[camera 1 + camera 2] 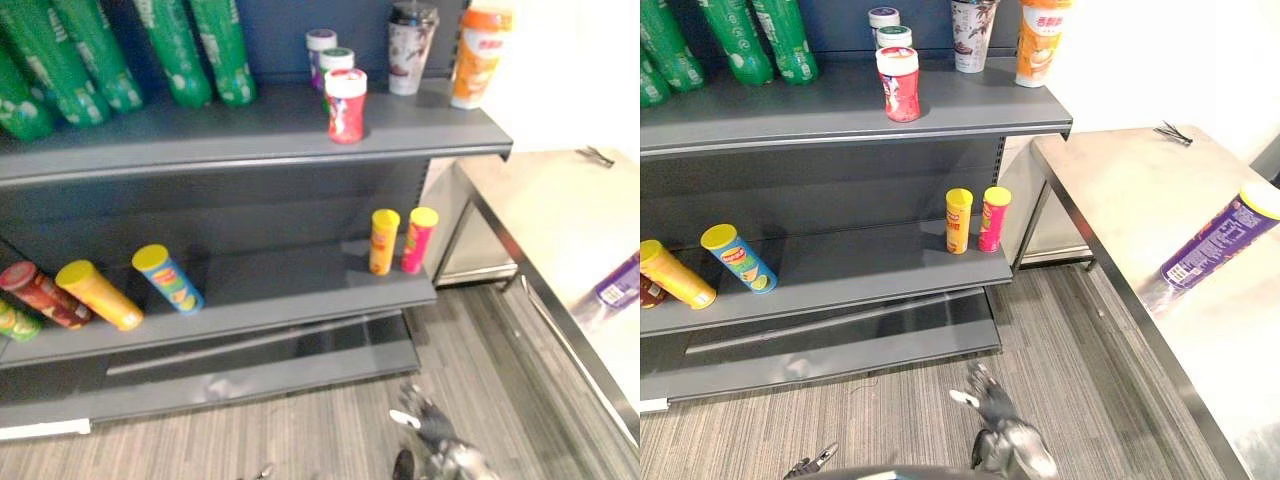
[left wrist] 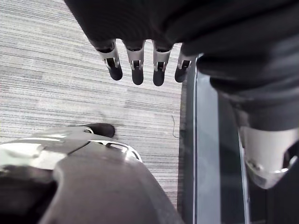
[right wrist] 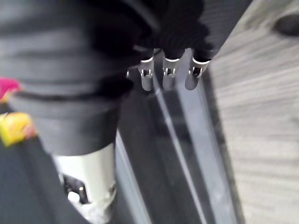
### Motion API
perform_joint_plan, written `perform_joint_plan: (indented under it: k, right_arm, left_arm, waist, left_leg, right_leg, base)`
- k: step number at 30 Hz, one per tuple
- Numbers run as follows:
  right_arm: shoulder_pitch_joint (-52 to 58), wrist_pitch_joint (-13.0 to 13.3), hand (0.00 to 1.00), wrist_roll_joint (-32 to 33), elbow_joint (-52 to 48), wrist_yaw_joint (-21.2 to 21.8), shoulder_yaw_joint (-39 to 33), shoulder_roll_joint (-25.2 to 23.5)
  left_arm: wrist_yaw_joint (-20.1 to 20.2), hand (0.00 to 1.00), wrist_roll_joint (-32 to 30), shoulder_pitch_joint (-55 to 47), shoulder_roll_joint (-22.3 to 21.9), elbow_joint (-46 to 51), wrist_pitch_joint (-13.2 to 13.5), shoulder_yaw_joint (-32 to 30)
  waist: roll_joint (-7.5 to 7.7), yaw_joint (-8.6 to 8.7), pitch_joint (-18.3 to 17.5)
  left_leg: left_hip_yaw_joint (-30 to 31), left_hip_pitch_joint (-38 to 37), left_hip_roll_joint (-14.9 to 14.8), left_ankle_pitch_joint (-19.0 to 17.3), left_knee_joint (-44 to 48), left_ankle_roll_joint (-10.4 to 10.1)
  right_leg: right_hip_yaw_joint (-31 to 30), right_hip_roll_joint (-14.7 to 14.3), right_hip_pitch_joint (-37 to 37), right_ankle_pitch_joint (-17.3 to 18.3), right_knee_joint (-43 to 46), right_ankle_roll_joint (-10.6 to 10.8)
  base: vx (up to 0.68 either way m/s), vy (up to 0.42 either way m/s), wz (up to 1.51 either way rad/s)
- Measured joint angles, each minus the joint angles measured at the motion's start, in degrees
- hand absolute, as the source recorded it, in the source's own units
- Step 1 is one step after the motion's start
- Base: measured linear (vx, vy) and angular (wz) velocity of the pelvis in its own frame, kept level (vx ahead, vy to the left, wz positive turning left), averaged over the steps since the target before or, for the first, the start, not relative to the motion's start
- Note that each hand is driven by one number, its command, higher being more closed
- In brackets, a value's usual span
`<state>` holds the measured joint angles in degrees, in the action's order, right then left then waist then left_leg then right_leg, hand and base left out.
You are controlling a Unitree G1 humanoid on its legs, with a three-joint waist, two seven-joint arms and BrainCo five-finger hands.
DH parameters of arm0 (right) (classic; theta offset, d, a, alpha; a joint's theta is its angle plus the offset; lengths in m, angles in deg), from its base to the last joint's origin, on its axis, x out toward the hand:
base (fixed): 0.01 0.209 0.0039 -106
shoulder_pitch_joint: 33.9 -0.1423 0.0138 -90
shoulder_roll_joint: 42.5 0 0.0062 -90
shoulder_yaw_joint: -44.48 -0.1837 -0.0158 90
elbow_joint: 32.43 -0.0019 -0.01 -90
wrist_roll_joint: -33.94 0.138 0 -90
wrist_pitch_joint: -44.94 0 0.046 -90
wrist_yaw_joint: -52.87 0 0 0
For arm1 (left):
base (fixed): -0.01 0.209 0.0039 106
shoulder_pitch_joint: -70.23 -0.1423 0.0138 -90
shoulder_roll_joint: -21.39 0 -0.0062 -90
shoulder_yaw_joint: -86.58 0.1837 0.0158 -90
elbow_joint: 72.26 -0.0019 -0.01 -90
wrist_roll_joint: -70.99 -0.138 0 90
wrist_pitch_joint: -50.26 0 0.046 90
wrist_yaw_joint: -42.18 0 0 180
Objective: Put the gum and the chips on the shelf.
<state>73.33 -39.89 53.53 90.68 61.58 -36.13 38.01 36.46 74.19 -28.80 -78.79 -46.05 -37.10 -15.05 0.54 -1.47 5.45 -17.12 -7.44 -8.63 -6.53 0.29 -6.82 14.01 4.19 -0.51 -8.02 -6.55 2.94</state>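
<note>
Progress: roughly half done by my reading; the gum looks shelved and the chips are still out.
Gum: the white-lidded red gum jar (image 1: 346,105) stands upright at the front of the upper shelf (image 1: 200,135), just ahead of two more jars (image 1: 322,45). I cannot say which one is the task's.
Chips: the purple chips can (image 1: 1207,247) stands upright on the steel table (image 1: 1120,190) to my right, well apart from the shelving.
Lower shelf (image 1: 290,285): a yellow can (image 1: 383,240) and a pink can (image 1: 418,240) stand at its right end, with bare board beside them.
Right hand (image 1: 985,398): low over the floor (image 1: 300,430) before the shelf base, fingers straight, holding nothing.
Left hand (image 2: 136,65): pointing at the floor, fingers straight, empty.
Left to do: I need to turn to the table, take the purple can and shelve it.
</note>
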Motion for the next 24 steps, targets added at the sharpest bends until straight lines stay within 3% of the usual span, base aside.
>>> perform_joint_plan:
  k: [3,8,19,21,24]
  right_arm:
    - [-0.26,0.09,0.00,-3.71,7.03,-1.90,-7.52,-0.03]
    - [-1.45,0.67,0.00,-4.02,16.85,-5.48,-16.40,-0.76]
    - [-1.68,0.59,0.00,-5.99,26.85,-8.39,-25.32,-2.55]
    - [-2.31,0.51,0.00,-5.85,28.83,-8.81,-27.50,-2.70]
    - [-4.09,0.59,0.00,-5.41,29.31,-9.85,-31.51,-2.26]
  left_arm:
    - [0.70,0.00,0.05,-0.27,-0.07,0.01,0.65,0.01]
    - [1.38,0.00,0.50,-0.37,-0.66,-0.04,1.24,0.22]
    - [1.79,0.00,1.06,-0.67,-0.71,-1.17,2.31,0.50]
    - [1.91,0.00,1.12,-0.23,-0.64,-1.20,2.30,0.54]
    - [2.04,0.00,2.99,1.14,-1.09,-1.19,2.29,1.44]
  waist:
    - [-0.32,0.10,-0.10]
    - [-0.69,0.42,-0.55]
    - [-1.03,1.40,-0.32]
    - [-1.01,1.40,0.09]
    - [-3.21,2.11,2.09]
  left_leg:
    - [-0.57,-0.54,-0.01,-0.02,-0.11,-0.03]
    - [-0.99,-1.31,0.05,-0.38,-0.09,-0.46]
    - [-1.52,-2.55,-0.01,-0.61,0.05,-0.50]
    - [-1.55,-1.21,-0.63,-2.66,3.79,-0.44]
    - [-1.64,4.78,-3.15,-8.57,16.22,0.57]
  right_leg:
    - [-0.35,-0.08,0.10,0.00,0.00,0.00]
    - [-0.63,-0.07,0.73,0.03,-0.02,0.02]
    - [-1.43,-0.26,1.63,0.03,0.00,0.03]
    - [-1.66,-0.25,1.80,0.09,0.32,0.09]
    - [-2.60,-0.25,-2.43,2.58,7.25,0.66]
  base:
    - [0.01,0.013,-0.10]
    - [-0.01,0.005,-0.03]
    - [0.00,0.006,-0.02]
    - [-0.01,0.035,-0.07]
    - [-0.08,0.055,-0.14]
